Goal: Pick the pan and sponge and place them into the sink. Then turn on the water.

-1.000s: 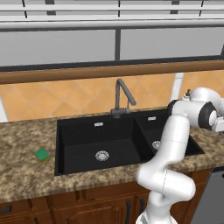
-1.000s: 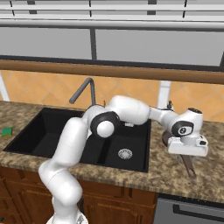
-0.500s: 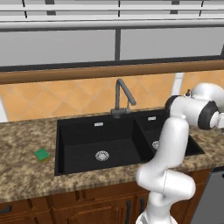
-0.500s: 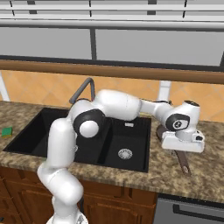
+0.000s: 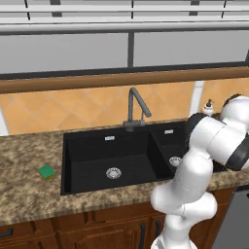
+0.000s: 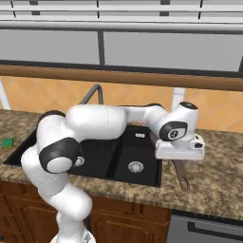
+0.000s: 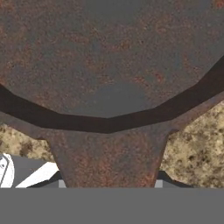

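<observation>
Two things are ours to move, and we have gone for the bigger one first: the pan [image 7: 109, 57] looms right in front of the hand camera, its rusty brown bowl across the top and its handle running straight down toward the lens. That line-up tells us why the wrist sits as it does: the tool [image 6: 176, 161] is set along the handle, the one slim part of the pan that two fingers can close on. In the right base view the handle [image 6: 181, 174] pokes out below the white hand, slanting down over the granite surface [image 6: 218, 180] just right of the sink [image 6: 121, 163]. We judge the tool to be clamped on that handle, though the fingertips themselves are hidden at the bottom of the hand view, so we cannot tell for sure. Whether the pan is lifted clear or sitting on the stone, we cannot say either.

Over on the far left, the sponge [image 5: 47, 171] lies flat on the surface beside the large basin, well apart from the arm. It waits its turn. The faucet [image 5: 134, 108] stands behind the divider, spout over the basins and no stream running, which fits: water comes last.

Next we need a short carry leftward over the rim. The long handle gives leverage, so the bowl may sag or swing as it travels.
</observation>
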